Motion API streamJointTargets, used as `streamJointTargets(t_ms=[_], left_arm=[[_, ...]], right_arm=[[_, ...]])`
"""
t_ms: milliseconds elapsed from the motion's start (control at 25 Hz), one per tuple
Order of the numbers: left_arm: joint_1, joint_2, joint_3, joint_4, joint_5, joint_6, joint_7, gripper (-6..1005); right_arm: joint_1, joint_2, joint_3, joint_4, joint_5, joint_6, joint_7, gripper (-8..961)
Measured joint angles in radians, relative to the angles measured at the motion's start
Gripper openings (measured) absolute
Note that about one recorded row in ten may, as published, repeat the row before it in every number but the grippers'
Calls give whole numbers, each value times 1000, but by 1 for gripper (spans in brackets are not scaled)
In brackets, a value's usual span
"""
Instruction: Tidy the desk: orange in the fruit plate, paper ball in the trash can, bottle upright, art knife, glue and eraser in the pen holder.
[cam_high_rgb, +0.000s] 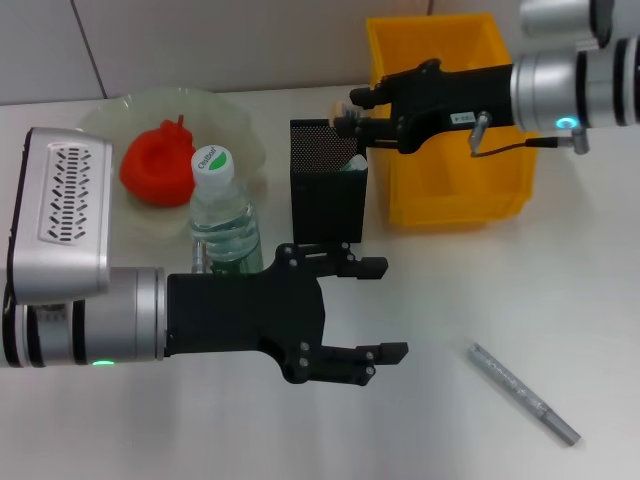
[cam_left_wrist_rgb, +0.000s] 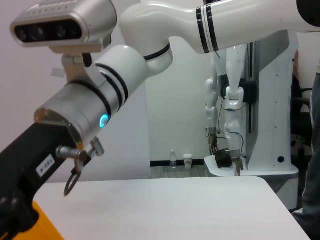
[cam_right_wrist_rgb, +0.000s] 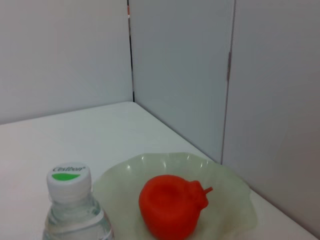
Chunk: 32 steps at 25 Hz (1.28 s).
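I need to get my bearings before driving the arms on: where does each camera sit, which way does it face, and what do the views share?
Head view: high on the robot, looking down at the white desk; shows the left gripper open beside the clear plastic bottle and the right gripper above the black mesh pen holder.
Left wrist view: faces across the desk; shows the right arm, no own fingers.
Right wrist view: faces the pale green fruit plate holding the orange-red fruit; no robot parts.
Shared: bottle, plate and fruit appear in head and right wrist views.

One bottle (cam_high_rgb: 222, 215), one orange (cam_high_rgb: 157, 165), one art knife (cam_high_rgb: 523, 393)
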Motion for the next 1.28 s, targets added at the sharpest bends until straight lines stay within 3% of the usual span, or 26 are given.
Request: streamJointTargets(t_ms=[280,1280], left_arm=[[-4,-1,2,0,0,0,0,799],[-10,-1,1,0,0,0,0,799]], right_arm=[[28,8,-9,50,0,59,-45,422],[35,23,-9,42,7,81,-84,554]])
